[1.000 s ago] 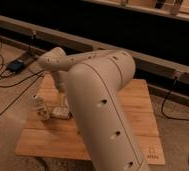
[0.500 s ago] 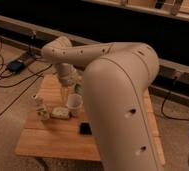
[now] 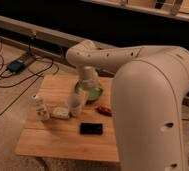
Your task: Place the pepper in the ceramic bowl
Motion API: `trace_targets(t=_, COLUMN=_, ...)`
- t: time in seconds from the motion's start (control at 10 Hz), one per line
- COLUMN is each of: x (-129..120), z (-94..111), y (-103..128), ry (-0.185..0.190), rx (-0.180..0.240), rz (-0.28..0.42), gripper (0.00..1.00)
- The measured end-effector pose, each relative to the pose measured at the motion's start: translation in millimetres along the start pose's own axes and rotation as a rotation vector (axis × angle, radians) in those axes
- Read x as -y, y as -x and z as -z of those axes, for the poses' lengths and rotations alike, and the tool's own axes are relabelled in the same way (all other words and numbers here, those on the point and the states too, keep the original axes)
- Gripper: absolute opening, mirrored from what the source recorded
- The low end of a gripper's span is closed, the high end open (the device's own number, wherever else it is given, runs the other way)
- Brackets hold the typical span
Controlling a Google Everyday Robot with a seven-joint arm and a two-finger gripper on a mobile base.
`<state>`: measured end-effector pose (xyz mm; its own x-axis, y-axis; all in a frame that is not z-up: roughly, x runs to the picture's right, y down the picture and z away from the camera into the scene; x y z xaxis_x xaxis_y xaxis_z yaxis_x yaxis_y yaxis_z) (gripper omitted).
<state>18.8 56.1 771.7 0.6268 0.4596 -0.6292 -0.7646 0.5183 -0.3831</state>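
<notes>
Gripper (image 3: 89,85) high over bowl (image 3: 100,93), spread wide, seemingly empty. Arm (image 3: 110,57) arched in from the right, bulky forearm hiding the table's (image 3: 58,136) right side. Pepper (image 3: 104,110) on the wood just right of bowl, near cup (image 3: 75,104). Phone (image 3: 91,128) nearer the front edge.
</notes>
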Motion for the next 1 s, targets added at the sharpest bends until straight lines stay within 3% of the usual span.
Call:
trace_targets(t=0.4, x=26.6, z=-49.9, y=-15.3, ry=0.065, rx=0.014, rz=-0.050, gripper=0.80)
trace_targets(t=0.8, x=36.3, z=-107.9, y=-14.2, ry=0.133, rx=0.029, rz=-0.060, gripper=0.80)
trace_targets(t=1.0, x=32.4, z=-130.0, y=-8.2, ry=0.147, rx=0.023, rz=-0.042, gripper=0.80)
